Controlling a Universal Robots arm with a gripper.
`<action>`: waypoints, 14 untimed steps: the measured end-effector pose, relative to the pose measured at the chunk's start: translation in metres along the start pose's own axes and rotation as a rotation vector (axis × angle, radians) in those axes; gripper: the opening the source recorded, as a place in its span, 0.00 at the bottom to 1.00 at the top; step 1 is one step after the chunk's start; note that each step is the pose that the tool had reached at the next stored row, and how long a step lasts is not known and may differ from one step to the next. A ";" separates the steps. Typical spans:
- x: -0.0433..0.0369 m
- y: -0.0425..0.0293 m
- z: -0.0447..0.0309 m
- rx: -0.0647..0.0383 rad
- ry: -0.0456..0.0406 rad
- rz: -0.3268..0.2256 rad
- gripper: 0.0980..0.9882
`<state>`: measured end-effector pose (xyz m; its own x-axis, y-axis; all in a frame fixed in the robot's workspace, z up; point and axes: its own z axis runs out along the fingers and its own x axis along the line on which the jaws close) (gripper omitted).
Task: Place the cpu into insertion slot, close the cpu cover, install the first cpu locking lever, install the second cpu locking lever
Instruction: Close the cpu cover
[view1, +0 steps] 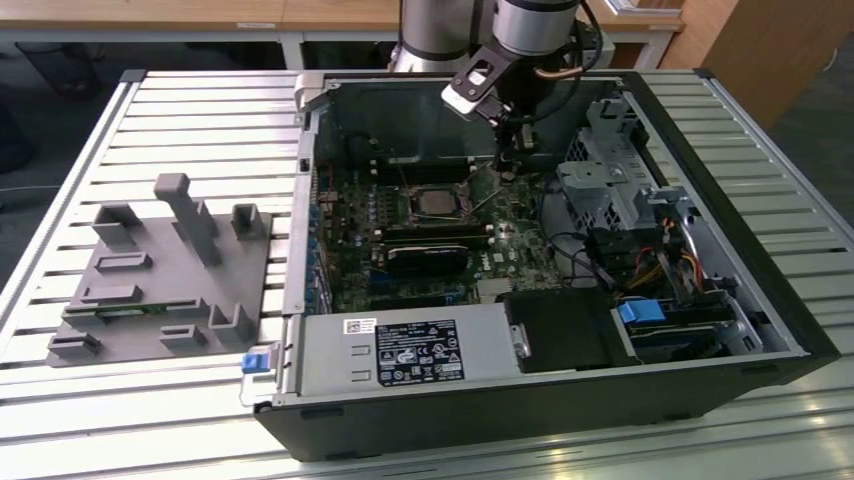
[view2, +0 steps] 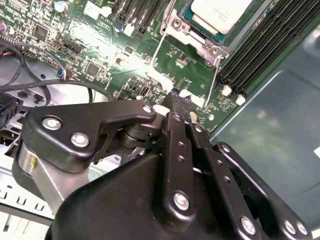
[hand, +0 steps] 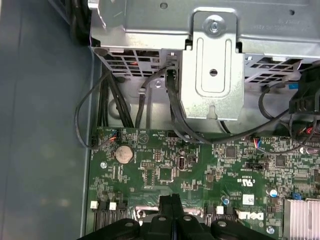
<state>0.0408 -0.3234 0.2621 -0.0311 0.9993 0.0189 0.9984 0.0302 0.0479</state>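
While low over the motherboard (hand: 165, 165), tool (hand: 171, 199) near the cpu (view2: 220, 12).

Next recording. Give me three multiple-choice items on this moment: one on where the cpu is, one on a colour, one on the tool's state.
1. Where is the small silvery square cpu?
A. On the slatted table
B. In the square insertion slot on the green circuit board
C. On top of the black graphics card

2. What colour is the moulded plastic fixture block beside the black computer case?
A. Grey
B. Red
C. Yellow

3. How does the black tool stand?
A. Fingers spread wide
B. Clamped on a cable
C. Fingertips together, nothing between them

Answers:
1 B: the second wrist view shows the metal top sitting inside the socket rim.
2 A: the block is plain grey in the exterior view.
3 C: the fingertips meet without a gap in the first wrist view.
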 end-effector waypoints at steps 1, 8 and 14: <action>0.0000 0.0000 0.0000 0.000 -0.0002 0.000 0.01; 0.0000 0.0000 0.0004 0.000 -0.0001 0.000 0.01; -0.0001 0.0010 0.0014 0.003 0.0002 0.000 0.01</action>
<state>0.0418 -0.3235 0.2607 -0.0307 0.9993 0.0192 0.9985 0.0298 0.0452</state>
